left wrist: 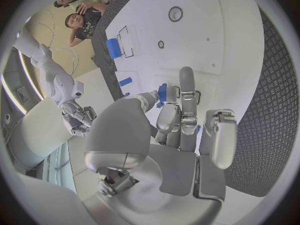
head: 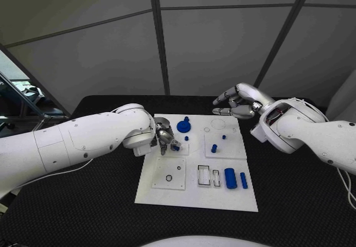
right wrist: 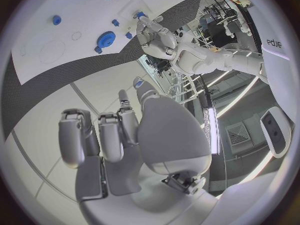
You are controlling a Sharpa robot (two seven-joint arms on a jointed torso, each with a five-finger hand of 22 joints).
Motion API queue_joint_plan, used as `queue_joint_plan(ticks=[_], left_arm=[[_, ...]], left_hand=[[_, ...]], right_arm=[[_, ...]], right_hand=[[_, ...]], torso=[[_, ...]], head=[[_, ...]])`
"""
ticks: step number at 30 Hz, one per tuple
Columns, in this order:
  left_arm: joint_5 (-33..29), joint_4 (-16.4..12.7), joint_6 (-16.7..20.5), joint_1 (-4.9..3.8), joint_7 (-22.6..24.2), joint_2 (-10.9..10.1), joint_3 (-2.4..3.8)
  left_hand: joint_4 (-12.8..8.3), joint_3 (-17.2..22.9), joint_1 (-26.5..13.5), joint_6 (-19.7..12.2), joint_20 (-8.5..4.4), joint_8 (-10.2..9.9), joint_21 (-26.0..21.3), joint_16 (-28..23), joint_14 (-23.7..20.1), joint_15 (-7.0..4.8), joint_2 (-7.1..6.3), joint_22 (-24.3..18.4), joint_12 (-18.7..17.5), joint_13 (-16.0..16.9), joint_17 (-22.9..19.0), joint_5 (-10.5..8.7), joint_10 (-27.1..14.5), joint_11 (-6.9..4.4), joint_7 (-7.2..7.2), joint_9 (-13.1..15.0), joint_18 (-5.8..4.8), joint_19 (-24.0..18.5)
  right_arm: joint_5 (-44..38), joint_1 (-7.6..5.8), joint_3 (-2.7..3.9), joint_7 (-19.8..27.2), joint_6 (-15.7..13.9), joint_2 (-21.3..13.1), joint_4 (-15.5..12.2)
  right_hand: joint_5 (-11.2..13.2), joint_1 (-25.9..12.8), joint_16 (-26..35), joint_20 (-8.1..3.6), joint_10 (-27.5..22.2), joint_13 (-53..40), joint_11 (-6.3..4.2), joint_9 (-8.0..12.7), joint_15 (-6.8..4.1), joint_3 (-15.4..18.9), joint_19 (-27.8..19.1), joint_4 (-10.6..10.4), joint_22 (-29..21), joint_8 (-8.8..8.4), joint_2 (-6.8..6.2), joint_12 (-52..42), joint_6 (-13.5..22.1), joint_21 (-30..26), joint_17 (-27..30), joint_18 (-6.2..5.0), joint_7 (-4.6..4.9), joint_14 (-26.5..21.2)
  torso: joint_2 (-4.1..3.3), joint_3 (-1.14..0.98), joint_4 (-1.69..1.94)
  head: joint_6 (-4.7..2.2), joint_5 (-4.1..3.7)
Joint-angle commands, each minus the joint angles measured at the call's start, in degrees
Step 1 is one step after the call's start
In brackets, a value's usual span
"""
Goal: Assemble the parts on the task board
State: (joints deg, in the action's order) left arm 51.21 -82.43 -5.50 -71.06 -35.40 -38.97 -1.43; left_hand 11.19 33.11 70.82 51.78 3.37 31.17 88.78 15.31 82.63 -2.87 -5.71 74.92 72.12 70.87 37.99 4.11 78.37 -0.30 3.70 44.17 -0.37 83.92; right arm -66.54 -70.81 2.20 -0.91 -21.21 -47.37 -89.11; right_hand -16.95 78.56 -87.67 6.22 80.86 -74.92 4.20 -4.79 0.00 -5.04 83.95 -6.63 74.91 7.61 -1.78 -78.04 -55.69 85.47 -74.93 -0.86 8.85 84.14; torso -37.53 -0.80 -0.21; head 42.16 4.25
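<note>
The white task board (head: 194,193) lies mid-table. My left hand (head: 164,138) is low over its left middle and pinches a small blue part (left wrist: 162,92) between thumb and a finger, at a small oblong plate on the board. A blue gear (head: 183,125) stands just beyond it, with short blue pegs (head: 213,148) to its right. A thick blue cylinder (head: 230,178) and a thinner one (head: 243,180) lie at the board's near right. My right hand (head: 237,103) hovers above the board's far right edge, fingers loosely bent and apart, holding nothing; the right wrist view shows the gear (right wrist: 106,38) below it.
The board carries a round outline (head: 218,123) at its far right, a plate with a small ring hole (head: 169,178) at near left, and narrow rectangular slots (head: 204,175) beside the cylinders. Black textured table (head: 89,206) surrounds the board.
</note>
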Motion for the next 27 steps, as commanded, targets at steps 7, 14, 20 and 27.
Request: queue_joint_plan(ticks=[7, 14, 20, 27], left_arm=[[2.4, -3.2, 5.6, -0.05, 1.3, -2.4, 0.01], [4.9, -3.5, 6.0, 0.12, 0.9, -2.7, -0.04], [6.5, -3.0, 6.4, 0.36, 0.6, -2.1, -0.06], [6.9, -2.0, 5.8, 0.59, -0.4, -1.2, -0.06]], left_hand=[[-7.3, 8.2, -1.5, -0.5, -0.32, 0.5, 0.0, -0.2, 0.3, -0.16, -0.23, 13.4, 0.4, 0.1, 0.2, -0.18, 0.6, -0.09, -0.12, 0.6, 0.80, 5.3], [-7.5, 8.6, -1.8, -0.5, -0.32, 0.6, 0.0, -0.2, 0.3, -0.16, -0.35, 13.4, 0.4, 0.2, 0.2, -0.19, 0.7, -0.10, -0.13, 0.7, 0.80, 5.3], [-7.7, 8.9, -1.9, -0.5, -0.32, 0.6, 0.0, -0.3, 0.3, -0.17, -0.40, 13.4, 0.4, 0.2, 0.2, -0.20, 0.7, -0.11, -0.13, 0.8, 0.79, 5.3], [-7.9, 9.2, -2.1, -0.5, -0.33, 0.7, 0.0, -0.3, 0.3, -0.17, -0.49, 13.5, 0.7, 0.5, 0.2, -0.20, 0.9, -0.11, -0.14, 0.9, 0.79, 5.3]], right_arm=[[-0.2, -0.13, 0.05, 0.2, 0.5, 0.0, 0.5], [-0.2, -0.13, 0.05, 0.2, 0.6, 0.0, 0.5], [-0.2, -0.13, 0.05, 0.2, 0.6, 0.0, 0.4], [-0.2, -0.13, 0.05, 0.2, 0.9, 0.1, 0.3]], right_hand=[[-0.3, -0.5, 0.3, -0.44, -0.1, -3.3, -0.40, 0.1, -0.42, 0.0, 1.2, -0.5, 7.3, 0.12, -0.08, 0.2, -0.3, -0.3, -10.1, -1.03, -0.10, 4.6], [-0.3, -0.5, 0.3, -0.44, -0.1, -3.3, -0.40, 0.1, -0.42, 0.0, 1.2, -0.5, 7.3, 0.12, -0.08, 0.2, -0.3, -0.3, -10.1, -1.03, -0.10, 4.6], [-0.3, -0.5, 0.3, -0.44, -0.1, -3.3, -0.40, 0.1, -0.42, 0.0, 1.2, -0.5, 7.3, 0.12, -0.08, 0.2, -0.3, -0.3, -10.1, -1.03, -0.10, 4.6], [-0.4, -0.6, 0.3, -0.44, -0.1, -3.3, -0.41, 0.1, -0.42, 0.0, 1.2, -0.6, 7.3, 0.11, -0.11, 0.3, -0.3, -0.3, -10.0, -1.04, -0.11, 4.6]], torso=[[0.01, -0.02, 0.06], [-0.02, -0.03, -0.13], [-0.05, -0.02, -0.20], [-0.12, -0.03, -0.23]], head=[[0.22, 0.26], [0.36, 0.50], [0.42, 0.57], [0.59, 0.62]])
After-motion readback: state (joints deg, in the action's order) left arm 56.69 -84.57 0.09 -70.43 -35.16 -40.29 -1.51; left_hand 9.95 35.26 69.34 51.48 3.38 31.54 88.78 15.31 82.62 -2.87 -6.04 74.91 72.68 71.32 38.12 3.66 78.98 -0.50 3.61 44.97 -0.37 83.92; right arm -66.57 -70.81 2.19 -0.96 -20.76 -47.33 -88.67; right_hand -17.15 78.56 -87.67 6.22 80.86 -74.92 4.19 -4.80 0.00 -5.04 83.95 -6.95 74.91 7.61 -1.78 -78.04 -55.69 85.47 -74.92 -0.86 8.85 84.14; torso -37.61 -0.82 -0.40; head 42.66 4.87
